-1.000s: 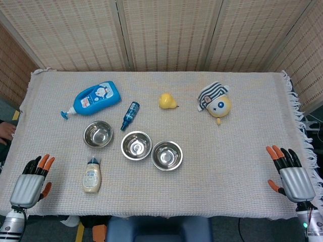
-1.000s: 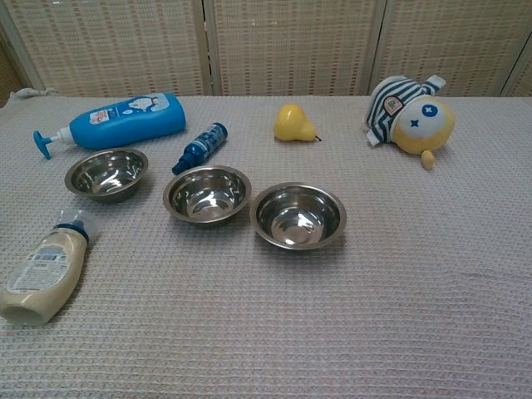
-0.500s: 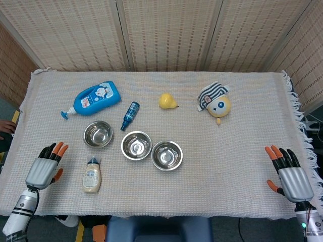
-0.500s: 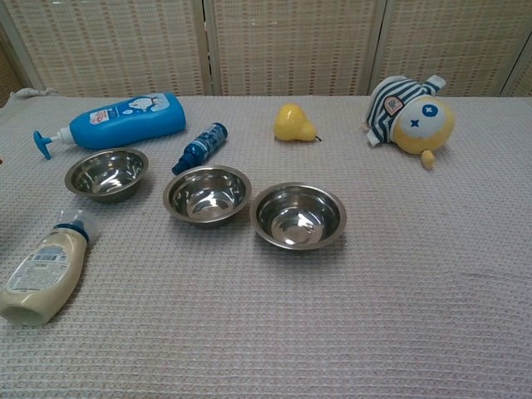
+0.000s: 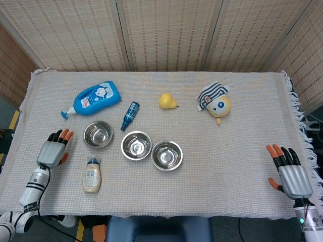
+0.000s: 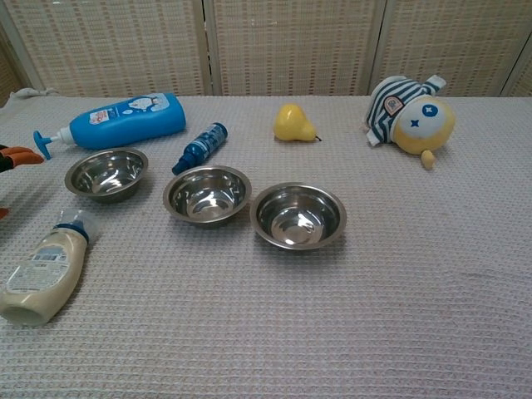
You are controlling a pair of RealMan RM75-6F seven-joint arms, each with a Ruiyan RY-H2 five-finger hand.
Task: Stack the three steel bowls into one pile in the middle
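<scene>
So far nothing is stacked: the three bowls sit apart on the cloth. The left bowl (image 5: 98, 134) lies just ahead and to the right of the left hand (image 5: 53, 150), near but not touching it. The middle bowl (image 5: 136, 145) is further out on that side, and the right bowl (image 5: 167, 155) touches or nearly touches it beyond. All three stand upright, mouths up, so any one can drop into another.

The left hand hovers over the cloth with fingers apart and nothing in them, pointing forward; the left bowl looks like its natural first pick, being the closest. The right hand (image 5: 290, 174) rests at the opposite edge, well apart from every bowl, fingers spread and empty.

A cream bottle (image 5: 91, 176) lies just beside the left hand, on its right, and could be knocked in a careless reach. Ahead of it lie a blue pump bottle (image 5: 95, 98) and a small blue bottle (image 5: 130, 115). A pear (image 5: 167, 101) and a plush toy (image 5: 216, 103) sit further off.
</scene>
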